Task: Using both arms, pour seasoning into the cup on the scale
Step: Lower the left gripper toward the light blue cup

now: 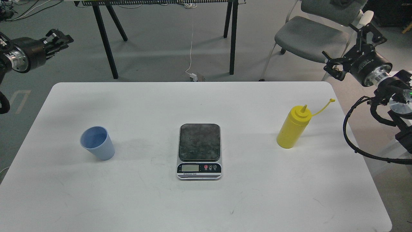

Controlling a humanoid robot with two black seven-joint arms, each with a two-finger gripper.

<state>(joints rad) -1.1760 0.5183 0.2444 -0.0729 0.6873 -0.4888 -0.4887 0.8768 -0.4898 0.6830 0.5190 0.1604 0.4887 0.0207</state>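
The light blue ribbed cup [97, 142] stands upright on the left of the white table [206, 199]. The scale [199, 150] sits in the middle with nothing on its dark platform. The yellow seasoning bottle [293, 128] stands upright on the right, its nozzle uncovered and its cap strap sticking out to the right. My left gripper [60, 37] is beyond the table's far-left corner, well away from the cup, seen small and dark. My right gripper [346, 45] is open and empty, above and behind the bottle, past the table's far-right corner.
A grey chair [309, 35] stands behind the right gripper. Black trestle legs [232, 38] and a white cable [192, 42] are on the floor behind the table. The table's right edge runs close to my right arm's cables [351, 141].
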